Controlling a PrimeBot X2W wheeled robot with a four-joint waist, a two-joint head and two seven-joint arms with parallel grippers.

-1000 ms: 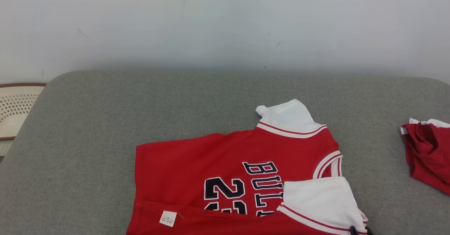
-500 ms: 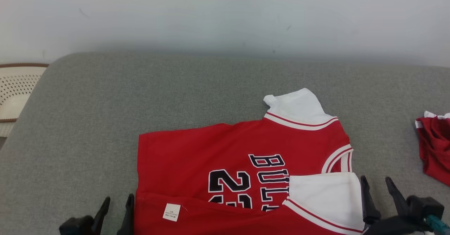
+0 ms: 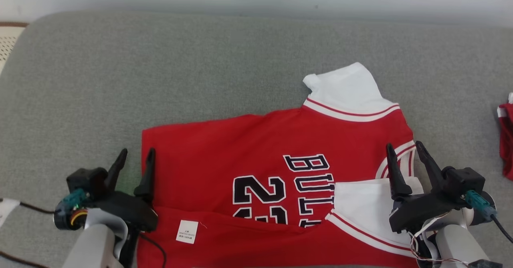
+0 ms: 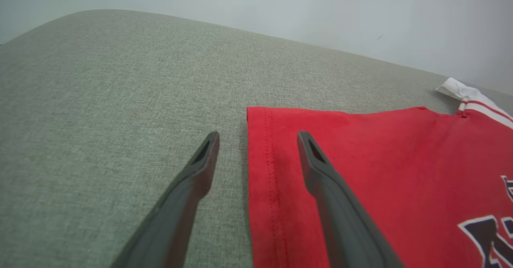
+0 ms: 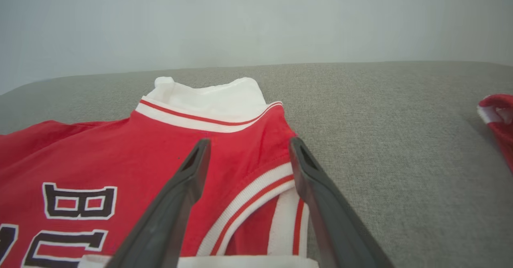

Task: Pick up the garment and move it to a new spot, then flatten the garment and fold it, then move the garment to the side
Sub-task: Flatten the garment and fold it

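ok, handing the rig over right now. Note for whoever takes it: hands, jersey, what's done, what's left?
Hands: left hand open and empty, straddling the hem edge of the red jersey, with one finger over cloth and one over the grey cushion. The right hand is open and empty, over the collar end.
Things: the jersey lies flat on the cushion, its near long edge folded over with the white label facing up. Another red garment lies at the far right.
Done: laid flat, near-side fold in.
Left: probably the far-side fold and the rest of the folding, then move it aside.
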